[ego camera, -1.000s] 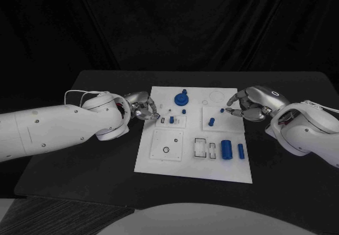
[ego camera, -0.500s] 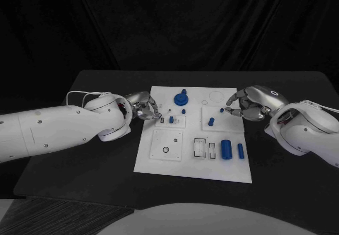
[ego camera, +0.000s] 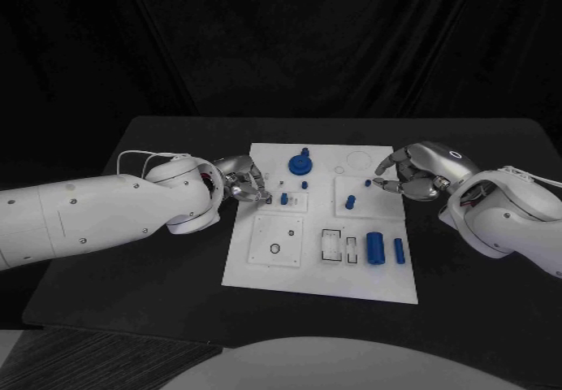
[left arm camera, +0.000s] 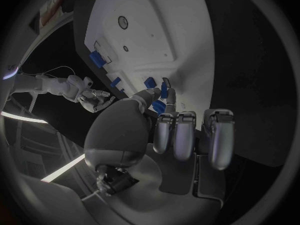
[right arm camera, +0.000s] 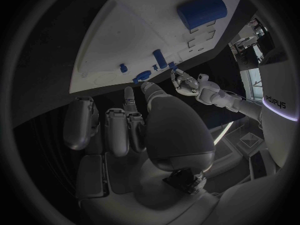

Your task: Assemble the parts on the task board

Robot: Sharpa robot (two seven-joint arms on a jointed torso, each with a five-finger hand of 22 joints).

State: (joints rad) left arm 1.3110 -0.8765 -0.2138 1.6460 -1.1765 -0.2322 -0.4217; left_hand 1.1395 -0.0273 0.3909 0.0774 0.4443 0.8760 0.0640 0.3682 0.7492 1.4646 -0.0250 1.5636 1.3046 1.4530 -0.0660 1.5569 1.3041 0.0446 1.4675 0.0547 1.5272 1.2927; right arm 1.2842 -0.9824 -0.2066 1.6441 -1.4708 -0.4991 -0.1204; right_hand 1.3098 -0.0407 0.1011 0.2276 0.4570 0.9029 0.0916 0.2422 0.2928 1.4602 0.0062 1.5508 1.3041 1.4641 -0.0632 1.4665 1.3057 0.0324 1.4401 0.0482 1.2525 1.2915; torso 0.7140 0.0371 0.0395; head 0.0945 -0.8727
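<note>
The white rectangular task board [ego camera: 318, 268] lies in the middle of the head view on the black table [ego camera: 140, 284], with small blue plastic parts spread over it: a round blue disc with a knob [ego camera: 301, 165] near its upper edge, a small blue peg [ego camera: 283, 198] in the upper-left panel, a fat blue cylinder [ego camera: 375, 248] and a slimmer blue bar [ego camera: 399, 251] at lower right. Over the last second the left hand [ego camera: 246, 183] has crept rightward from the board's left edge, so its fingertips now sit just beside the small peg (bringing a held blue piece to the empty slot beside it, I judge, and no part has yet been seated by it). The right hand [ego camera: 410, 175] has kept its place at the board's upper-right edge, fingers curled inward near another small blue peg [ego camera: 366, 184]; whether it touches or holds that peg I cannot tell. The left wrist view adds what the head view hides: the left hand's thumb and a fingertip [left arm camera: 169, 96] close around a small blue piece [left arm camera: 163, 89], apparently pinching it, the other fingers curled toward the palm.
</note>
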